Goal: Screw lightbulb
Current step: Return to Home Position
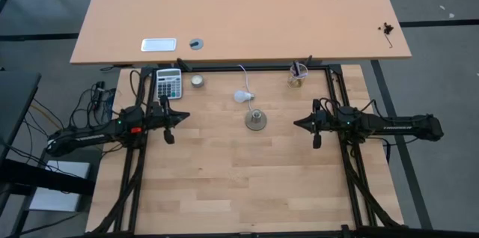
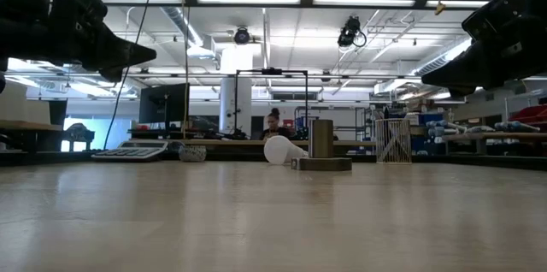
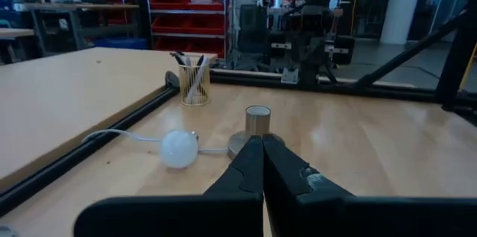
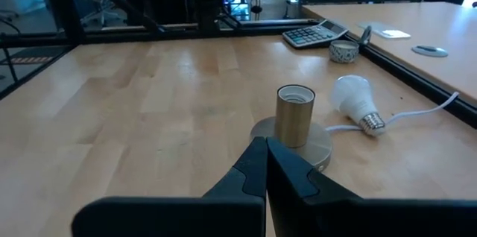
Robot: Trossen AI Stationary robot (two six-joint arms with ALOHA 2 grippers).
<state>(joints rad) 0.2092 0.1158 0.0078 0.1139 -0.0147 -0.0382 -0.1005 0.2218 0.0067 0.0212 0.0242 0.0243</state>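
The small white pear-shaped lightbulb (image 1: 240, 96) lay on its side just beside the round grey metal socket base (image 1: 256, 120), out in front of both sets of jaws. The left gripper (image 1: 185, 114) and right gripper (image 1: 296, 123) hovered with jaws pinched together and empty, probably parked clear of the work.

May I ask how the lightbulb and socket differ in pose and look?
The lightbulb lies on its side; the socket stands upright. The lightbulb is white, rounded; the socket is a brassy cylinder, empty. Both rest on the table, apart from the shut left gripper and right gripper.
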